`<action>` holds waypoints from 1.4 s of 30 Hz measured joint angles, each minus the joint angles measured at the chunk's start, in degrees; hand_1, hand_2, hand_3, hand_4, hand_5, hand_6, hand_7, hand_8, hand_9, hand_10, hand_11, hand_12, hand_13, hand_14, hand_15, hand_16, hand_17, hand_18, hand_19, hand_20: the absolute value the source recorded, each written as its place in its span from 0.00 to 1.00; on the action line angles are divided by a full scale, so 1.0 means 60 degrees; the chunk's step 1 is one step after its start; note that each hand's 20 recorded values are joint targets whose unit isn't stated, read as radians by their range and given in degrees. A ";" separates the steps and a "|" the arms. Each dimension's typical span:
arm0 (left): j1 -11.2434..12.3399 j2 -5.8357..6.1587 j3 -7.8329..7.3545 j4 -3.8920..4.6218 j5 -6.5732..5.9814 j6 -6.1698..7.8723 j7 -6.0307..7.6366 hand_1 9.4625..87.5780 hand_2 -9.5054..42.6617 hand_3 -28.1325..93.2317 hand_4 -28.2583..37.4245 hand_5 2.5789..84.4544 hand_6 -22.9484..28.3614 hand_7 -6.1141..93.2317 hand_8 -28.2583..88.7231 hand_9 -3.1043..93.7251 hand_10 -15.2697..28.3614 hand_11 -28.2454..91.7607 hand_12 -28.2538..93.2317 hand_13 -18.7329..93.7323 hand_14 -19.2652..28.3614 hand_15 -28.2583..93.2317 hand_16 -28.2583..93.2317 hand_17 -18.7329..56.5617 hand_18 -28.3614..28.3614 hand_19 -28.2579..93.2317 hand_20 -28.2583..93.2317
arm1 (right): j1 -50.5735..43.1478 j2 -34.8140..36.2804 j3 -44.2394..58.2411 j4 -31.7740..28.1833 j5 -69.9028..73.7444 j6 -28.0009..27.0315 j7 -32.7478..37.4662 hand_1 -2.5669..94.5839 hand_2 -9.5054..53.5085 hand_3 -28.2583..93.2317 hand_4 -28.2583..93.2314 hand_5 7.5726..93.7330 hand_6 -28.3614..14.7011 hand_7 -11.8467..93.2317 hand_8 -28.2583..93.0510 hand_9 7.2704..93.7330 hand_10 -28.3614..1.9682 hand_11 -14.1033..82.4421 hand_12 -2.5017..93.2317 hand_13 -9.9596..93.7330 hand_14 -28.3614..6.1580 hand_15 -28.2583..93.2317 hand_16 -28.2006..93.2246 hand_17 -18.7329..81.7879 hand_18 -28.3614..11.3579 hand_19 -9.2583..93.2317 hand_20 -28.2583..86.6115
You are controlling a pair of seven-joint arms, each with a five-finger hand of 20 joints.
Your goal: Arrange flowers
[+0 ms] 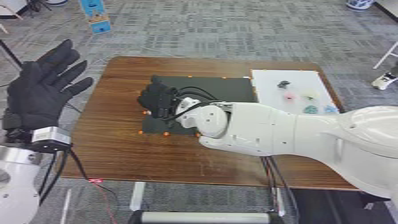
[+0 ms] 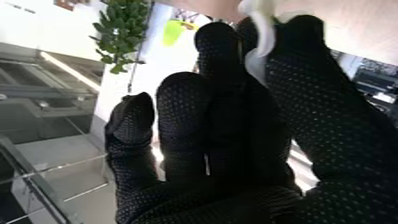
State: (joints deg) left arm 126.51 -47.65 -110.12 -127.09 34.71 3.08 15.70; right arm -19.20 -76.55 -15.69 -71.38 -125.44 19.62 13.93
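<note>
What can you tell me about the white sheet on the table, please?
The white sheet is flat and looks rectangular, perhaps paper or board. It lies at the far right of the brown table, beside the dark mat. On it rest a dark piece, a pink piece, a pale yellow piece and a teal piece. The right arm hides its near edge.

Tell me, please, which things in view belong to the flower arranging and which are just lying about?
Likely for the job:
- small coloured pieces
- white sheet beneath them
- dark mat
- white piece in the right robot hand

Apparently just lying about:
- blue panel on the floor
- blue-and-white pot
- leafy plant
</note>
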 measured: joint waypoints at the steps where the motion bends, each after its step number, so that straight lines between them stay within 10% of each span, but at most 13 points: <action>1: -0.0004 0.0000 0.0001 0.0004 0.0000 0.0000 0.0000 0.18 0.03 0.74 0.00 0.30 0.49 0.22 0.17 0.26 0.57 0.33 0.37 0.32 0.68 0.32 0.28 0.10 0.89 0.55 0.30 | -0.0006 0.0007 0.0006 -0.0004 -0.0003 -0.0020 -0.0002 0.50 0.00 0.81 0.00 0.67 0.79 0.46 0.17 0.72 0.74 0.40 0.49 0.63 0.63 0.86 0.54 0.43 0.24 0.87 0.76; 25: -0.0025 -0.0002 0.0059 0.0033 -0.0004 0.0002 0.0000 0.19 0.03 0.74 0.00 0.30 0.49 0.22 0.17 0.26 0.57 0.34 0.37 0.33 0.68 0.32 0.28 0.10 0.89 0.55 0.30 | -0.0073 0.0152 0.0209 -0.0162 -0.0075 -0.0511 0.0045 0.43 0.00 0.88 0.00 0.63 0.77 0.40 0.10 0.63 0.66 0.54 0.32 0.62 0.60 0.86 0.52 0.42 0.24 0.87 0.76; 32: 0.0033 -0.0130 0.0019 0.0026 -0.0002 -0.0007 -0.0036 0.17 0.02 0.76 0.00 0.30 0.49 0.22 0.17 0.26 0.57 0.34 0.37 0.33 0.68 0.32 0.28 0.10 0.89 0.55 0.30 | -0.0570 0.1077 0.1472 -0.1654 -0.0377 -0.1020 0.0078 0.38 0.00 0.90 0.00 0.63 0.75 0.41 0.09 0.63 0.64 0.58 0.33 0.63 0.57 0.89 0.55 0.45 0.23 0.91 0.77; 42: 0.0420 -0.0623 0.0019 -0.0031 0.0004 -0.0175 -0.0247 0.17 0.01 0.77 0.00 0.30 0.49 0.22 0.17 0.26 0.57 0.34 0.37 0.33 0.67 0.32 0.28 0.10 0.89 0.55 0.30 | -0.1542 0.3580 0.2888 -0.3210 -0.0377 0.1427 0.0424 0.37 0.00 0.90 0.00 0.44 0.66 0.38 0.11 0.47 0.57 0.42 0.27 0.55 0.55 0.84 0.49 0.40 0.23 0.86 0.74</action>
State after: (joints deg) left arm 129.03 -51.39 -110.01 -127.28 34.73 2.03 14.21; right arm -28.45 -55.07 1.64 -90.64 -127.71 28.18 16.47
